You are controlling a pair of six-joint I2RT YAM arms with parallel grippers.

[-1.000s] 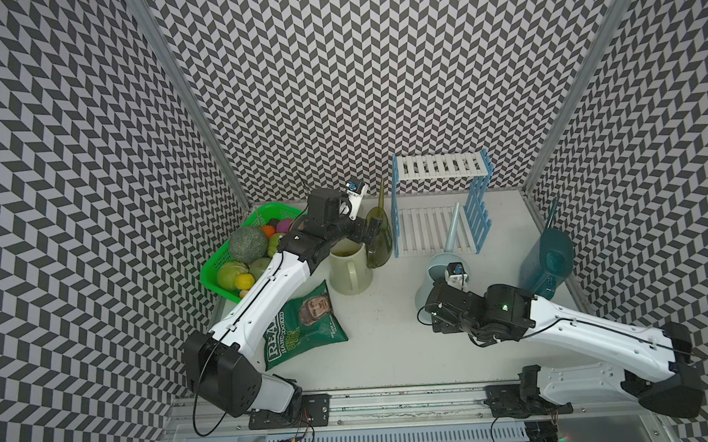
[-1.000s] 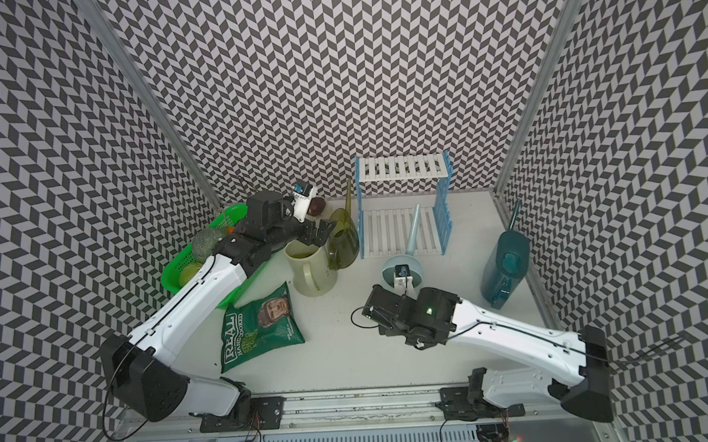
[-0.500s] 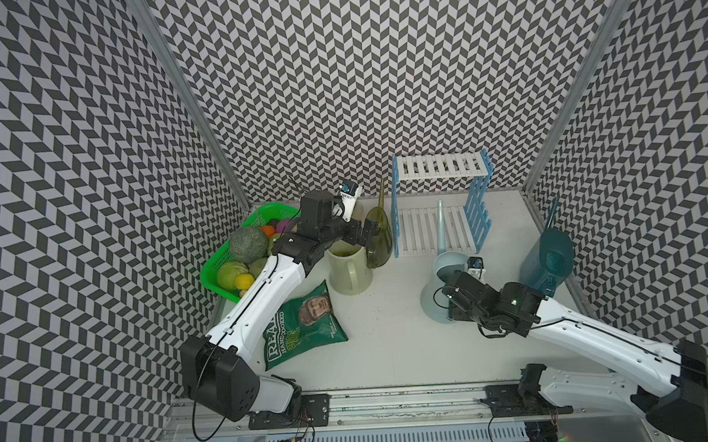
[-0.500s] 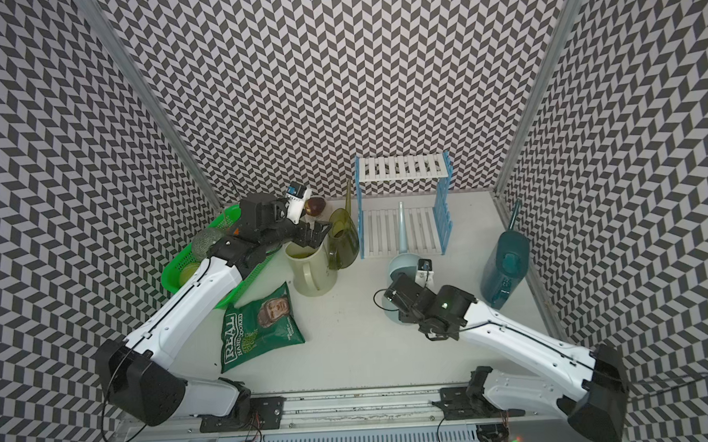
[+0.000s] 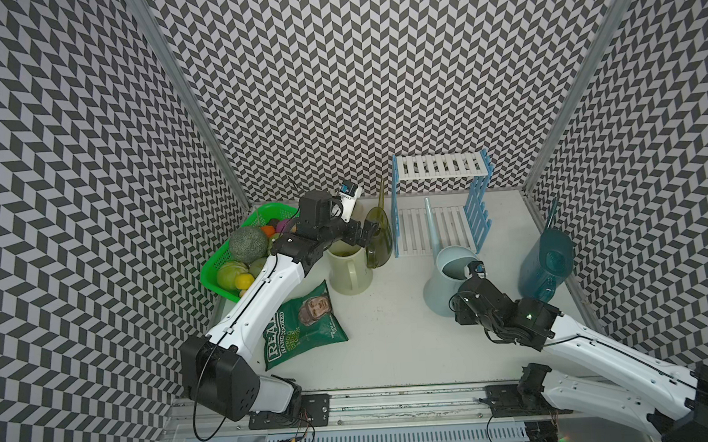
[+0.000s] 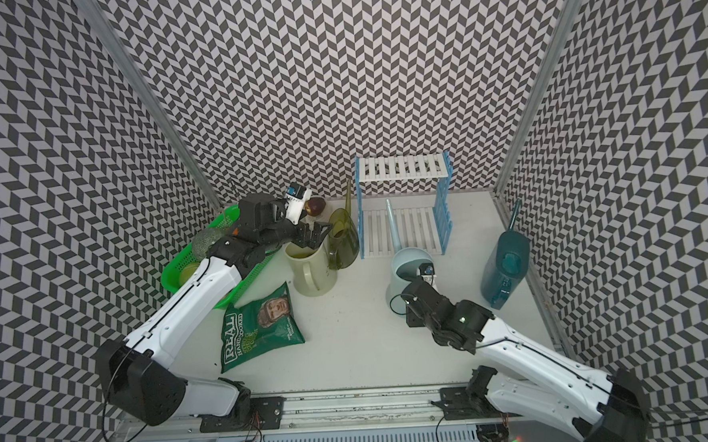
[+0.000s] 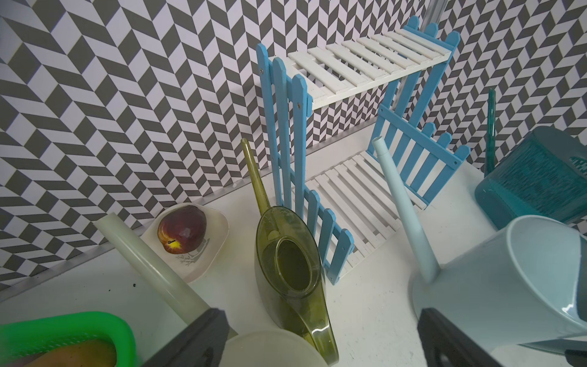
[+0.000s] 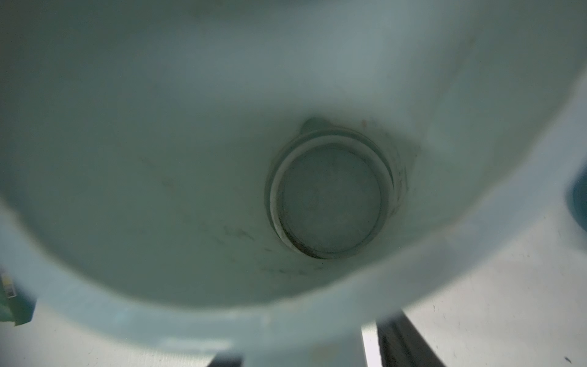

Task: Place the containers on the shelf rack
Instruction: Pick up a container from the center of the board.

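Over the last second the right arm has been swinging in from the front of the bench [image 5: 392, 344]. The right end effector [image 5: 471, 277] is now sitting at the mouth of the pale blue watering can [image 5: 438, 298], jaws narrowing on arrival. They are not yet clamping the handle. The can's spout has been drifting a little across the lower shelf, so contact is probably nudging it.

The can is standing on the bench just in front of the shelf rack [image 5: 441, 168], spout reaching over the lower tier. Judgement: the first grasp is getting under way and nothing is racked yet, both tiers lying bare.

The left end effector [image 6: 314, 237] has hardly been moving. It is hanging spread wide and holding nothing, above the cream watering can [image 6: 311, 274] and just beside the olive-green watering can [image 6: 343, 247]. The dark teal watering can [image 6: 506, 268] is standing well apart, by the side wall.

Views:
- In both top views the wrist is covering the right fingertips.
- The right wrist view is looking straight down into the pale blue can. The inside is empty and the handle is passing between two dark fingers [image 8: 400, 344] at the frame edge.
- The left wrist view is showing a small dish [image 7: 216, 254] holding a red fruit [image 7: 182, 227], behind the cream spout. In a top view the left arm is hiding it.
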